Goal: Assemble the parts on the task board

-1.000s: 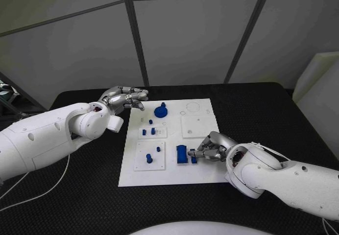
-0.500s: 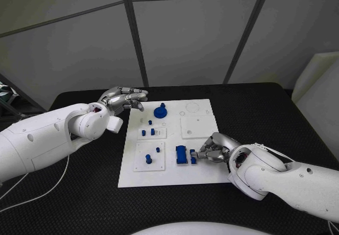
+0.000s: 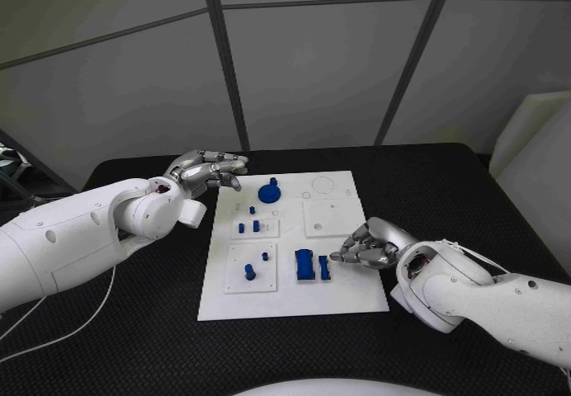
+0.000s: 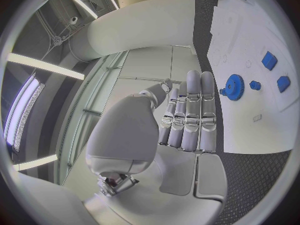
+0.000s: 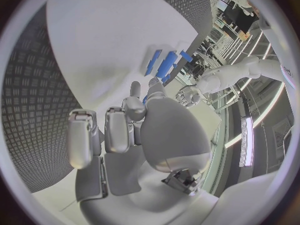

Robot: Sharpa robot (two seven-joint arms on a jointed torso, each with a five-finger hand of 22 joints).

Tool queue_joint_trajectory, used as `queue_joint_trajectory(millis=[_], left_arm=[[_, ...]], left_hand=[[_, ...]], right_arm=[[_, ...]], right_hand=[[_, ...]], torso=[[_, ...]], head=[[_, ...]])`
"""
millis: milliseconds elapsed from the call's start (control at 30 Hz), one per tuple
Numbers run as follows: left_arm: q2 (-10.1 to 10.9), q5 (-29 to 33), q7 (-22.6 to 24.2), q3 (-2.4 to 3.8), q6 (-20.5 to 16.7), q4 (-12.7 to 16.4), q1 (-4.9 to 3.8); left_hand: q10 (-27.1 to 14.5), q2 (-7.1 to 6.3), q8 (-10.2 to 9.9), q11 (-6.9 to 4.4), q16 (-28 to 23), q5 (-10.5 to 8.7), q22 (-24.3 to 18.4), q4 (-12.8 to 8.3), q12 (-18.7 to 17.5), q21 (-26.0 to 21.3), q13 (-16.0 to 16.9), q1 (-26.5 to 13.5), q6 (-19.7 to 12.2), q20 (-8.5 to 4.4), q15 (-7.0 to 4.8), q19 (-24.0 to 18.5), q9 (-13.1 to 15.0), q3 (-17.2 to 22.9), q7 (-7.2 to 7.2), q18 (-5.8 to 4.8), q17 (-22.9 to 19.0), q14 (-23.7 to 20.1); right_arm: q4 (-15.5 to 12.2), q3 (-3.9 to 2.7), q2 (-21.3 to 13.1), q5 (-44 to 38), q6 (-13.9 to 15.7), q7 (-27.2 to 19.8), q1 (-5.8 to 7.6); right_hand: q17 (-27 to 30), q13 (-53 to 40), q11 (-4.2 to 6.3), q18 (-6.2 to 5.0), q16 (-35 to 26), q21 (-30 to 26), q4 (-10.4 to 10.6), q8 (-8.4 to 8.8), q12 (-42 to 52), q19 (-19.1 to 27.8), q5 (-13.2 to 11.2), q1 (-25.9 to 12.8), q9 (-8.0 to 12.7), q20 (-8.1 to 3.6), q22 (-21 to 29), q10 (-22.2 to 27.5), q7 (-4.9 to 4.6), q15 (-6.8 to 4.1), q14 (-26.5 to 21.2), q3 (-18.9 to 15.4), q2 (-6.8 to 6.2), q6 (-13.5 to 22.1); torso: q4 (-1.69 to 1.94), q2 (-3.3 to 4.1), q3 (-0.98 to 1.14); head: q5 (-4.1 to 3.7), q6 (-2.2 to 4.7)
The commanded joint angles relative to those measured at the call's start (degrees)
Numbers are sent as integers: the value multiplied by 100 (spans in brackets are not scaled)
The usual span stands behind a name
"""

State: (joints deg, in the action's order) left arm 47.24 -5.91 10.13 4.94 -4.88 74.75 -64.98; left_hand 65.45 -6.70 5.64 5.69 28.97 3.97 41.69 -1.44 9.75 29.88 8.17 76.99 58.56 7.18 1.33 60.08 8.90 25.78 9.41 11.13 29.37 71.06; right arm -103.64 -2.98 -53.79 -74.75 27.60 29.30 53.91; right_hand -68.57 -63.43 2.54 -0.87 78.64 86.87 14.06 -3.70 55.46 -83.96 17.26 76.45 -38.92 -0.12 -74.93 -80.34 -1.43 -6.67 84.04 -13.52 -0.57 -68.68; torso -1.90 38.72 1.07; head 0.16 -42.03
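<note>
The white task board [image 3: 345, 289] lies mid-table. On it a blue gear [image 3: 270, 191] sits at the far end, with small blue parts [image 3: 252, 221] nearer and a blue peg [image 3: 250, 271] standing in a raised plate. A wide blue block [image 3: 306, 265] and a narrow blue piece [image 3: 325, 266] lie side by side. My right hand [image 3: 365, 247] hovers just right of the narrow piece with its fingers curled in, holding nothing. My left hand [image 3: 209, 171] hangs off the board's far left corner, fingers curled and empty. The left wrist view shows this hand [image 4: 187, 115] beside the gear [image 4: 234, 86].
The black table [image 3: 476, 190] surrounds the board. A white block [image 3: 541, 157] stands at the table's right edge. An empty raised white plate [image 3: 331, 214] sits on the board beyond my right hand.
My right hand has moved off the narrow blue piece and drawn back to the right and away. The piece lies beside the wide block. The left hand has barely moved.
</note>
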Motion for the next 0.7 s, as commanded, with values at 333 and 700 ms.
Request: queue_joint_trajectory(millis=[333, 700], left_arm=[[-38, 178, 363, 3, -73, -90, 8], [-494, 878, 1164, -15, -647, -670, 133]], left_hand=[[-34, 50, -35, 12, -182, -42, -66, -2, 29, -151, 10, -63, 31, 30, 31, -69, 21, -34, 1, -82, -49, -98], [-443, 12, -170, 149, -2319, -59, -1284, 190, -262, -1997, -450, -204, -240, 554, 511, -1780, -105, 60, -55, -216, -1132, -1657]], right_arm=[[1405, -126, 276, 4643, -119, -3681, 519], [3385, -143, 1496, 6108, -1145, -4693, 649]], right_hand=[[3956, 2826, -537, -907, -3826, -5355, -306, 30, -3512, 2203, 103, 765, 754, 488, 2168, 1802, -512, 586, -1481, 28, 256, 1027], [5577, 4869, -1002, -830, -6440, -7689, -586, 11, -4984, 3333, 17, 1082, 2023, 1160, 3998, 2005, -702, 1321, -2754, -102, 538, 1193]], torso=[[-42, -188, -88], [-123, -435, -161]], head=[[-91, 123], [12, 563]])
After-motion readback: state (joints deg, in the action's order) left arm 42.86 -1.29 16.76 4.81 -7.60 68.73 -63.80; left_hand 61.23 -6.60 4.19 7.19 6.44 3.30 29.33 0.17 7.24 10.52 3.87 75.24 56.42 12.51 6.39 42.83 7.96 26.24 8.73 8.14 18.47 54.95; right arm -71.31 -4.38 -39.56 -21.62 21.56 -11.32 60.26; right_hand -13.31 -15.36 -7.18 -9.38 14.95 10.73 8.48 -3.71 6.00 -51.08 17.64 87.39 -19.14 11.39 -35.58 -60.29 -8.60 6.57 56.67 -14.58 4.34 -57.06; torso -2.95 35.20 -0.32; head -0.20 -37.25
